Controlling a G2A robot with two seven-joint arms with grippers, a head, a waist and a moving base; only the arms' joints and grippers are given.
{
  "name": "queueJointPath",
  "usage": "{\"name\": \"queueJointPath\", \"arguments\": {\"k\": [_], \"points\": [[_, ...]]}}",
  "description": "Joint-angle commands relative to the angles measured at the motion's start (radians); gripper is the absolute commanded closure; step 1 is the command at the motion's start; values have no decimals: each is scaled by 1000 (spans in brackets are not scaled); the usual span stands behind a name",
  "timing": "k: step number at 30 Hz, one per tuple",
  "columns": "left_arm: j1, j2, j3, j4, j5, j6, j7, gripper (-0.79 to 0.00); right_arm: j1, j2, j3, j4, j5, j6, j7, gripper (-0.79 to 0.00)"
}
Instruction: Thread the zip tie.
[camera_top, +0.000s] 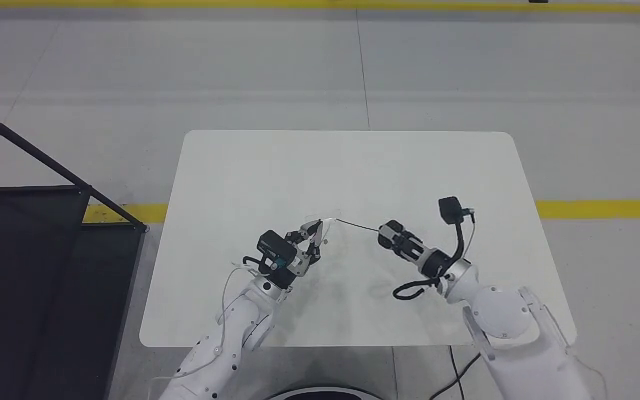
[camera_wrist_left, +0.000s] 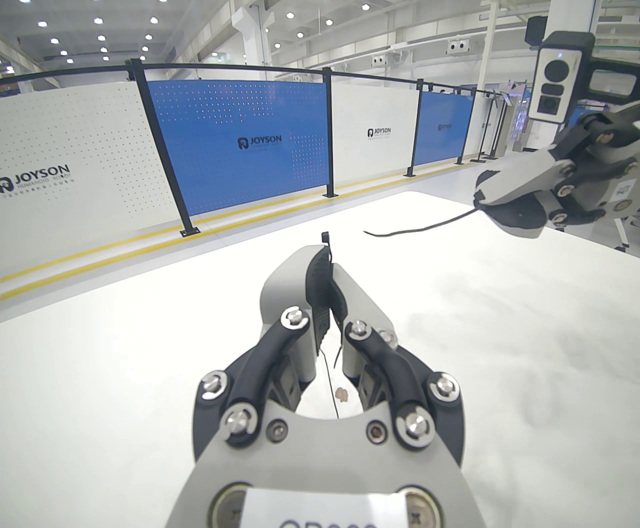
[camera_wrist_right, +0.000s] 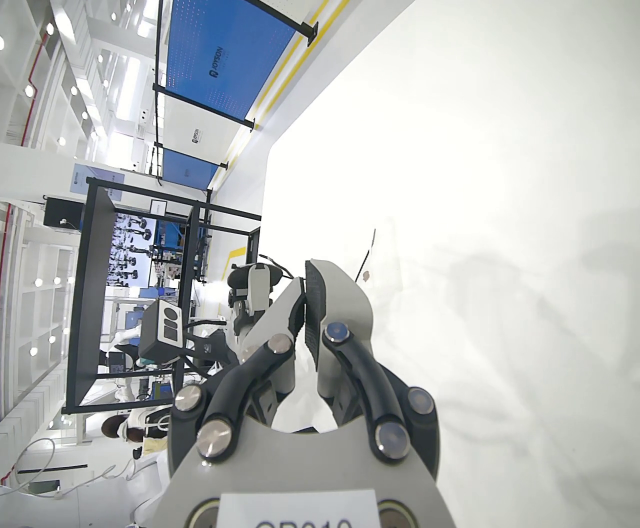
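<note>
The left gripper (camera_top: 312, 232) (camera_wrist_left: 327, 265) is fully closed on the head end of the thin black plastic zip tie (camera_top: 350, 225) (camera_wrist_left: 420, 229) (camera_wrist_right: 369, 250). The small square head stands just proud of the fingertips, and a length of strap trails back between the fingers, above the near-middle area of the white rounded table (camera_top: 450, 170). The right gripper (camera_top: 384, 232) (camera_wrist_left: 487, 200) (camera_wrist_right: 306, 280) is likewise fully closed, pinching the strap near its other end; the free tail projects toward the left gripper and its tip stops just short of the head, not touching. How the strap runs between the two grips cannot be determined.
</note>
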Motion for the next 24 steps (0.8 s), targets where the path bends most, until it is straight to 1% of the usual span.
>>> {"name": "queueJointPath", "arguments": {"k": [1, 6, 12, 20, 24], "points": [[0, 0, 0, 0, 0, 0, 0, 0, -10, -1, -12, -18, -16, 13, -10, 0], [0, 0, 0, 0, 0, 0, 0, 0, -13, -7, -41, -54, -33, 54, -34, 0], [0, 0, 0, 0, 0, 0, 0, 0, 13, -15, -63, -72, -33, 114, -42, 0], [0, 0, 0, 0, 0, 0, 0, 0, 17, -19, -70, -70, -33, 124, -33, 0], [0, 0, 0, 0, 0, 0, 0, 0, 12, -20, -70, -64, -20, 100, -32, 0]]}}
